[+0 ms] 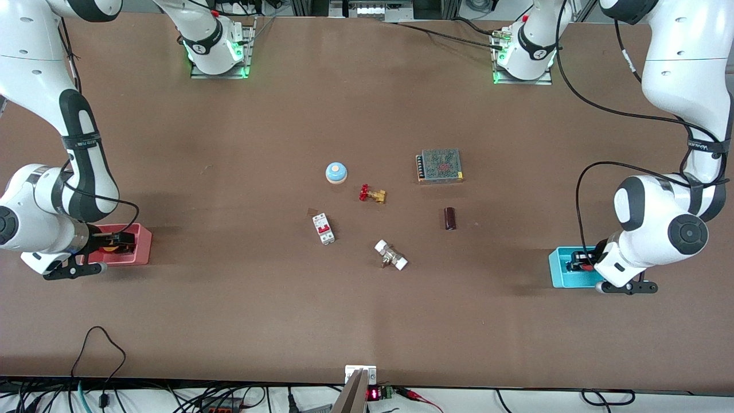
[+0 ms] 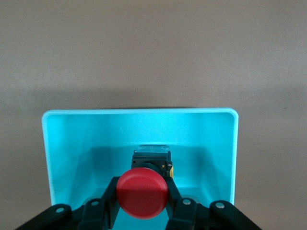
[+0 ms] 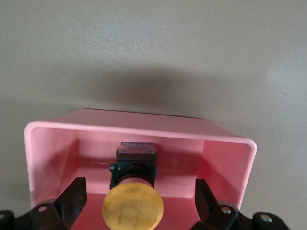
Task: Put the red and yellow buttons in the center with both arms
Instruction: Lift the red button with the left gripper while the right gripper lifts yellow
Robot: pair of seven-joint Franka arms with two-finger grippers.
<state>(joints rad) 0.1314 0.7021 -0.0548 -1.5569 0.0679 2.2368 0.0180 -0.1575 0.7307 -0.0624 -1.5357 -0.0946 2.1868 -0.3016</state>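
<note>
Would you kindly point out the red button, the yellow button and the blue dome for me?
red button (image 2: 142, 192), left wrist view, on the middle of its round red cap.
yellow button (image 3: 132, 207), right wrist view, on the middle of its round yellow cap.
blue dome (image 1: 336, 171), front view, on the top of the dome.

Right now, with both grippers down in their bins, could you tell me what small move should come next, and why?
Probably close the right gripper: its fingers stand wide of the yellow button in the pink bin, while the left gripper already hugs the red button.
</note>
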